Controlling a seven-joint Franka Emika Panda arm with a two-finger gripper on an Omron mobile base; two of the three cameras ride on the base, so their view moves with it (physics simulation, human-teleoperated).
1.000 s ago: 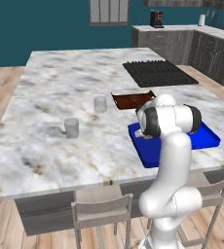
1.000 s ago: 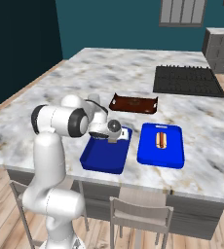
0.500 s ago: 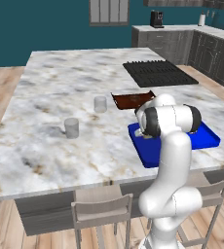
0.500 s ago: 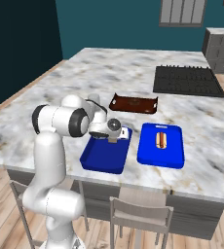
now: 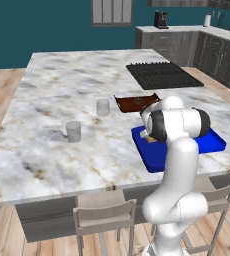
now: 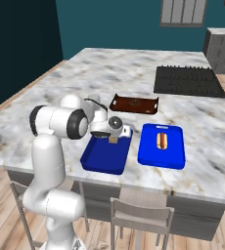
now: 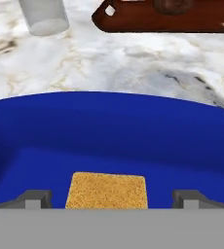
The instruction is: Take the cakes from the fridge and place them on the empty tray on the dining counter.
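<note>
With the yellow cake [image 7: 107,190] lying in the blue tray [image 7: 109,131] between the released claw [image 7: 112,198] tips, the claw is best lifted straight toward twelve o'clock, clear of the rim.

The tray [image 6: 104,157] lies at the near edge of the dining counter [image 6: 134,68]. A cake [image 7: 107,190] lies in it. Right: a second tray [image 6: 162,146]. Far: a third tray [image 6: 134,104].

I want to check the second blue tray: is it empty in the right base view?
No. The second blue tray holds a hot-dog-like item lying near its middle.
</note>
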